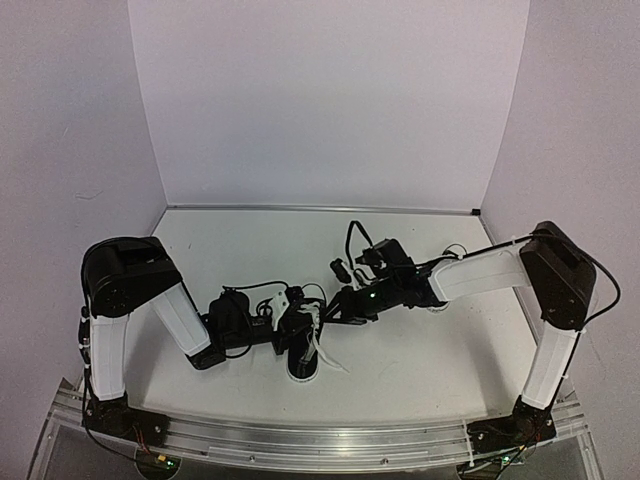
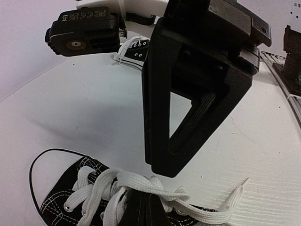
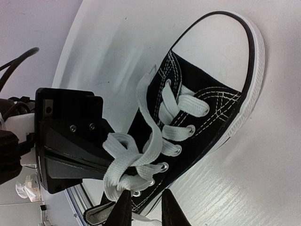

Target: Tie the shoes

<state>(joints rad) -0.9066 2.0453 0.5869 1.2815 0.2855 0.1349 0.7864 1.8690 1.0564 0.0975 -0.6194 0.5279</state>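
One black sneaker with a white toe cap stands near the table's front, between the arms; it also shows in the left wrist view and the right wrist view. Its white laces are crossed in a loose knot. My left gripper is shut, its tip on the lace at the knot; it shows from the right wrist too. My right gripper is open a little, just off the shoe's collar, holding nothing. The second sneaker lies behind the right arm.
The right wrist housing hangs close above the shoe. Cables loop over the right arm. White walls enclose the table on three sides. A metal rail runs along the front edge.
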